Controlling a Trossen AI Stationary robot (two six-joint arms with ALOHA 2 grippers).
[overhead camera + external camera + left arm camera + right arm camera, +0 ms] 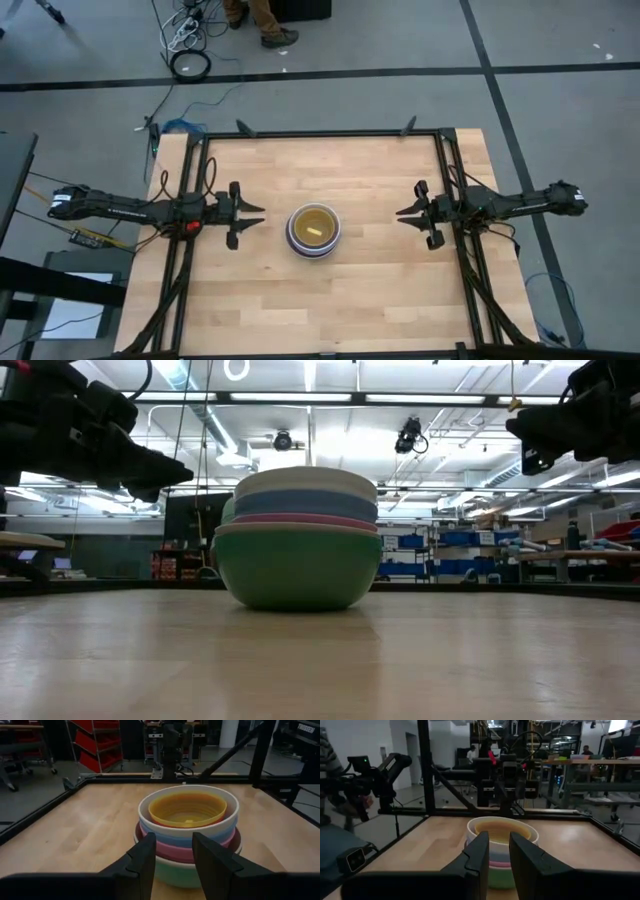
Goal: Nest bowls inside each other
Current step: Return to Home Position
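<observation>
High view: stack of bowls (296, 243) stands near the middle of the wooden table (360, 300). A yellow bowl (314, 226) is the innermost one seen from above. Left gripper (258, 216) sits to the stack's left and right gripper (400, 217) to its right. Both are level with the stack, point at it, and are well apart from it. Each one's fingers are slightly apart with nothing between them. A black frame (320, 133) borders the table.

Low view: the stack sits flat on the table. Green bowl (295, 570) is at the bottom. Above it are a pink rim (300, 520), then a blue bowl (305, 505), then a white bowl (305, 482) on top. A dark gripper hangs in each upper corner, clear of the table. I cannot tell which arm is which here.

Left wrist view: left gripper (173, 840) faces the stack, fingers (145, 855) spread and empty. The yellow bowl (187, 809) nests inside the white one (145, 815), with a thin red rim (227, 817) between them.

Right wrist view: right gripper (499, 836) faces the stack (530, 837) with a narrow gap between its fingers and nothing held. The left arm (502, 780) shows beyond the stack.
</observation>
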